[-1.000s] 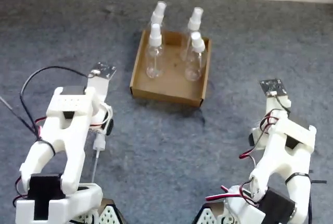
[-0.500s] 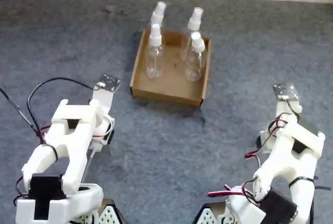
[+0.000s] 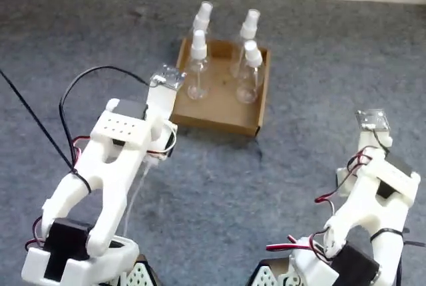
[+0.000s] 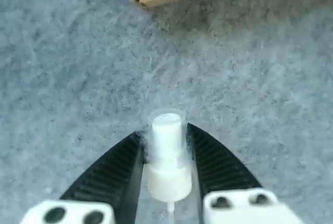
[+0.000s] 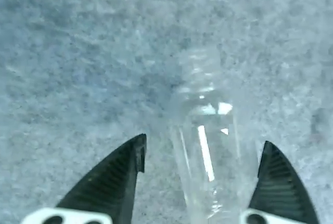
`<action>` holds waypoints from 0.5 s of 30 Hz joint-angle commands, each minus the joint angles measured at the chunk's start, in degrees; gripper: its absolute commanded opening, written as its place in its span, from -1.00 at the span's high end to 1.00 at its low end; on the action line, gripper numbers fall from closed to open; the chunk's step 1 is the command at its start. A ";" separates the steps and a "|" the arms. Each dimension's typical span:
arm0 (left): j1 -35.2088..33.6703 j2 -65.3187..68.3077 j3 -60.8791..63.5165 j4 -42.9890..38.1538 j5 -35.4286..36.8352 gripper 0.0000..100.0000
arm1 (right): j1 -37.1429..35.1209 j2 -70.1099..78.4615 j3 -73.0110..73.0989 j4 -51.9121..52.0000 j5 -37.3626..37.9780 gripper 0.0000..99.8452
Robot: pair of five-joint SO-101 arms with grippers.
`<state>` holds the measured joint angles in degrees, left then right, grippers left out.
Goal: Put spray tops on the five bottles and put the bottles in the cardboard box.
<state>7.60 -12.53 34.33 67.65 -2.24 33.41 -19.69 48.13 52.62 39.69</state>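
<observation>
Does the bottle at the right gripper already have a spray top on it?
No, the bottle between the open fingers of the right gripper has a bare, open neck.

Readable text: none.
Cardboard box (image 3: 214, 122): plain walls, no print legible.
Bottles (image 3: 197, 76): clear, no label legible.
Spray top (image 4: 167, 153): plain white, no marking legible.

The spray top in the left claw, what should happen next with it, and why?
Probably the right claw should first close on the clear, topless bottle between its open jaws: the left claw grips the spray top, and the top likely needs a steadied bottle to go onto.
</observation>
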 commanded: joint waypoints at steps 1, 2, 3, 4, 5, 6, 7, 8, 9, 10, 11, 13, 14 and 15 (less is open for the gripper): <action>1.01 -1.01 2.59 -2.73 0.62 0.99 | -2.95 1.01 -8.40 4.88 -1.05 0.46; 1.01 -1.01 3.65 -3.69 0.62 0.99 | -3.03 2.51 -11.30 7.34 -0.97 0.46; 1.01 -1.01 4.62 -4.40 0.53 0.99 | -2.86 3.91 -14.11 9.27 -0.97 0.46; 1.01 -1.01 5.32 -5.01 0.44 0.99 | -2.68 5.41 -16.75 10.86 -0.97 0.46; 1.01 -1.01 5.67 -5.19 0.35 0.99 | -2.59 6.90 -19.47 12.26 -0.97 0.46; 1.01 -1.01 5.76 -5.19 0.26 0.99 | -2.42 8.31 -22.20 13.23 -0.79 0.46; 1.01 -1.01 5.85 -5.19 0.26 0.99 | -2.42 9.71 -24.57 14.29 0.09 0.46; 1.01 -1.01 5.85 -5.19 0.26 0.99 | -2.51 11.30 -26.77 15.69 1.76 0.46; 1.01 -1.01 5.93 -5.19 0.26 0.99 | -2.51 13.05 -28.70 17.54 3.60 0.46; 1.01 -1.01 6.02 -5.19 0.26 0.99 | -2.15 14.73 -30.20 19.47 5.19 0.46; 1.01 -1.01 6.11 -5.19 0.26 0.99 | -1.80 16.48 -31.60 20.79 6.33 0.46; 1.01 -1.01 6.11 -5.19 0.26 0.99 | -0.75 19.82 -33.71 21.49 7.21 0.46; 1.01 -1.01 6.11 -5.27 0.26 0.99 | -0.66 21.41 -34.59 21.76 7.56 0.46; 1.01 -1.01 6.11 -5.63 0.26 0.99 | -0.66 22.81 -35.30 21.85 7.65 0.47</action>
<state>7.78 -12.53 40.57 63.25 -2.24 31.82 1.14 17.89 73.27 46.11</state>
